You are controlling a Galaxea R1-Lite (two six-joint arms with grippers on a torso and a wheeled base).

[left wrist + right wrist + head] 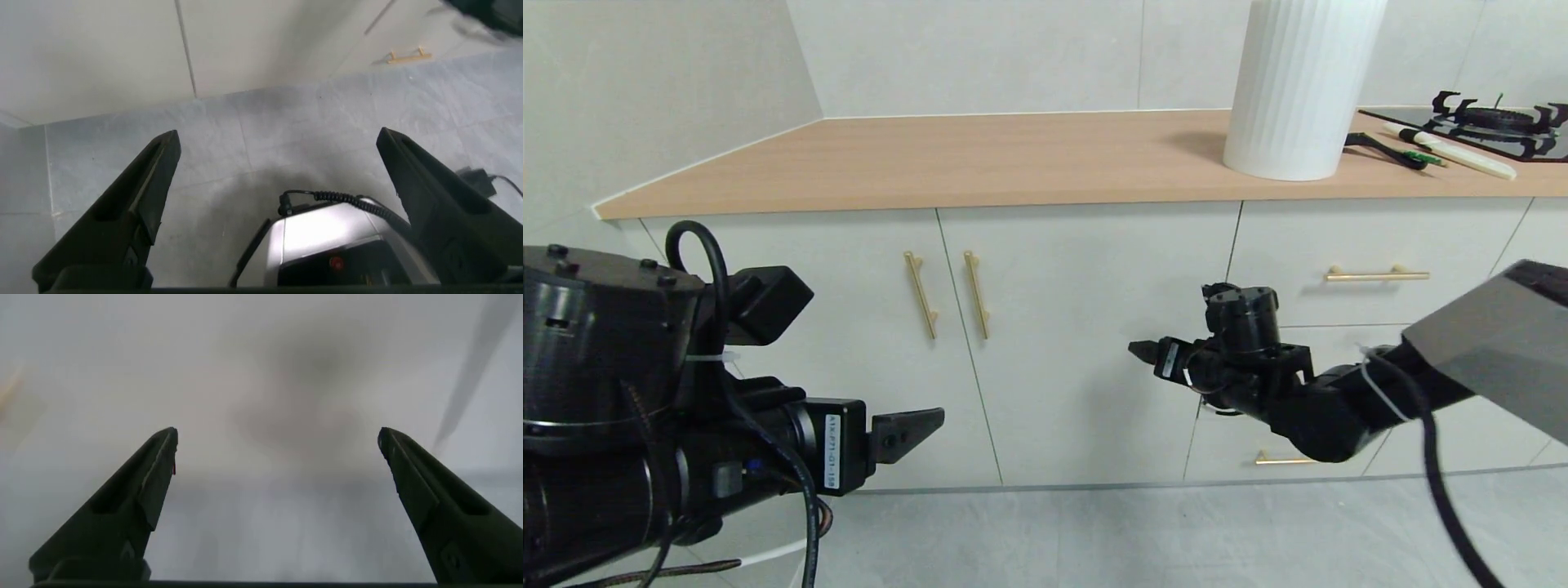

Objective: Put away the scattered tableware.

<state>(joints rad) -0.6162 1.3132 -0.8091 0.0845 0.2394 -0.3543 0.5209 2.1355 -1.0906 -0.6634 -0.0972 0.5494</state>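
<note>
Thin utensils (1454, 151) are seen lying on the bench (980, 159) beside the stove (1503, 122), well apart from the 2 arms. They are judged light, stiff and slippery, and best taken mid-handle. The jaws of the left gripper (279, 137) and the right gripper (278, 433) are spread wide and empty.

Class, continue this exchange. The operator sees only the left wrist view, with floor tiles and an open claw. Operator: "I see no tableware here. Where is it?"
Observer: A few long utensils lie on the wooden countertop, far to your right, beside the hob.
Operator: Is anything standing near them?
Observer: Yes, a tall white ribbed container stands on the counter just left of them.
Operator: Where is my right claw?
Observer: The right claw is open. It sits low in front of the cabinet fronts, below the countertop's edge.
</note>
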